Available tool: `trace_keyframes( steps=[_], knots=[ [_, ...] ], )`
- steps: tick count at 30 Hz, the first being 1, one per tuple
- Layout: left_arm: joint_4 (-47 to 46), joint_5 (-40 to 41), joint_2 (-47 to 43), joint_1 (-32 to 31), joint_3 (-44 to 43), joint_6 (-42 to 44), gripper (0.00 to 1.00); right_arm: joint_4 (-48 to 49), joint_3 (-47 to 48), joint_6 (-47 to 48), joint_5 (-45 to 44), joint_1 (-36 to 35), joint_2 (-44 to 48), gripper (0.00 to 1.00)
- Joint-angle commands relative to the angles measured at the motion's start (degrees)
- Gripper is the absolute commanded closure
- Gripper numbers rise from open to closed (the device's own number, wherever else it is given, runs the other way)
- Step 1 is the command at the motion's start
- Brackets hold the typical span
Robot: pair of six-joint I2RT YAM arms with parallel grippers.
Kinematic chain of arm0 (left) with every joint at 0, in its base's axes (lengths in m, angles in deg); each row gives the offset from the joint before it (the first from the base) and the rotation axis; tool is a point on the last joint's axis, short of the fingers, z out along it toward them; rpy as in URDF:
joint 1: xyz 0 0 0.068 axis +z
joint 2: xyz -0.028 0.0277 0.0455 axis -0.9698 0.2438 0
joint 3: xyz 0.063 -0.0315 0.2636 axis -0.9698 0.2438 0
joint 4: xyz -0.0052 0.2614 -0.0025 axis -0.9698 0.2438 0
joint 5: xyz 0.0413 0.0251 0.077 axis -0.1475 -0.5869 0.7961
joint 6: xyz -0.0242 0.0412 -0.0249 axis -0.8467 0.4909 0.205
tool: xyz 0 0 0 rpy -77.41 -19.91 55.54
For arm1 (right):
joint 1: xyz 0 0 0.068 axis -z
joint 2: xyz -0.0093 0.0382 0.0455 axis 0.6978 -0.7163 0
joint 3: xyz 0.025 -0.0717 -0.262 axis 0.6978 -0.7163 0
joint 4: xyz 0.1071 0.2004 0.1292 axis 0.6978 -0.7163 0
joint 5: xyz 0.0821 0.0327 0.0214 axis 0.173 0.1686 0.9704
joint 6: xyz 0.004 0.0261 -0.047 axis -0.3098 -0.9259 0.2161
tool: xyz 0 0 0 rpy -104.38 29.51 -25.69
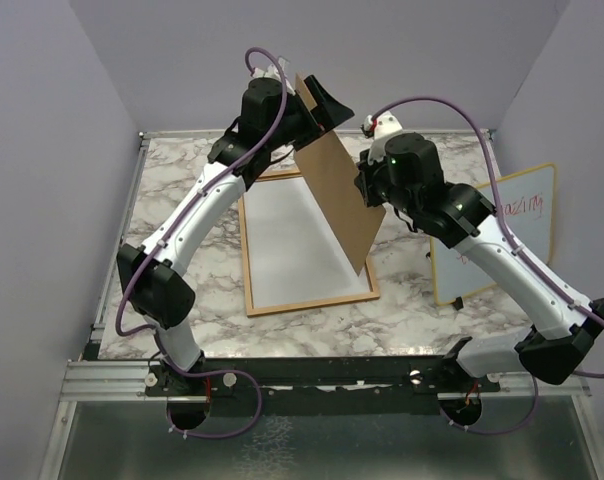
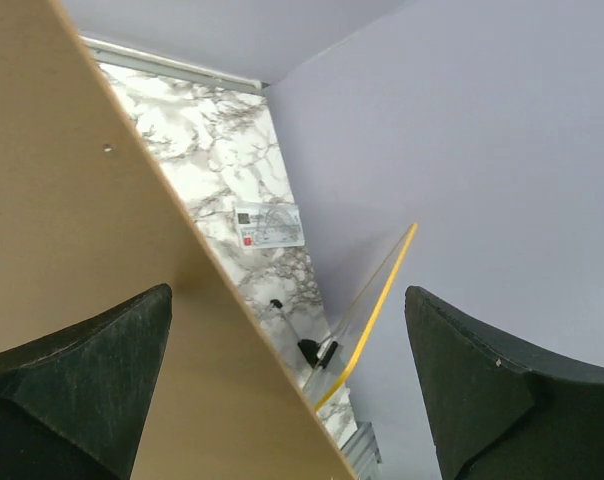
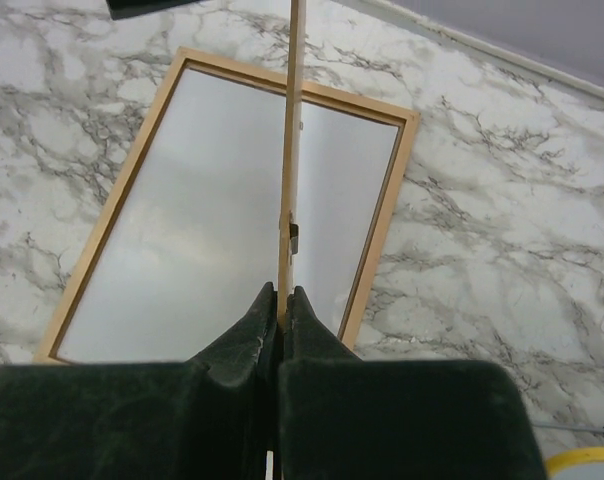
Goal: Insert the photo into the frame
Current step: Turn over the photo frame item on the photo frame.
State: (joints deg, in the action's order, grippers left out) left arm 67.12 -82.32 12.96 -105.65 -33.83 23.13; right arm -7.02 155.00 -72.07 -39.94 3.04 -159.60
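Wooden-rimmed frame (image 3: 380, 232) lay flat on marble table (image 1: 432, 320), right gripper (image 3: 282, 295) clamped on brown back board (image 1: 340, 195) tilted on edge above frame, left gripper (image 2: 287, 300) spread wide around board's top end, whiteboard (image 1: 517, 230) right of frame, red handwriting illegible

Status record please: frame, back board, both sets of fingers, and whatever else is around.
frame: flat on the table, back open, photo's white back showing
board: lifted off, tilted above the frame
right fingers: shut on the board's edge
left fingers: open, either side of the board's upper end, no grip
photo: in the frame, white back up
whiteboard: propped at the right wall
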Motion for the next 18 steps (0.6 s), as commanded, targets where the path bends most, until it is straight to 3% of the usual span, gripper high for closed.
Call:
trace_keyframes(
  steps=[1, 9, 18],
  knots=[
    [4.8, 5.0, 1.2, -0.3, -1.3, 0.9, 0.01, 8.6, 2.2, 4.2, -8.9, -3.3, -1.3, 1.00],
    [9.6, 10.9, -1.4, -0.4, 1.9, 4.6, 0.01, 12.5, 2.2, 9.8, -18.5, -9.7, -3.2, 1.00],
    [14.9, 15.0, -6.5, -0.4, 8.9, 6.5, 0.06, 12.0, -2.7, 2.4, -10.3, -11.4, -0.5, 0.99]
  ],
)
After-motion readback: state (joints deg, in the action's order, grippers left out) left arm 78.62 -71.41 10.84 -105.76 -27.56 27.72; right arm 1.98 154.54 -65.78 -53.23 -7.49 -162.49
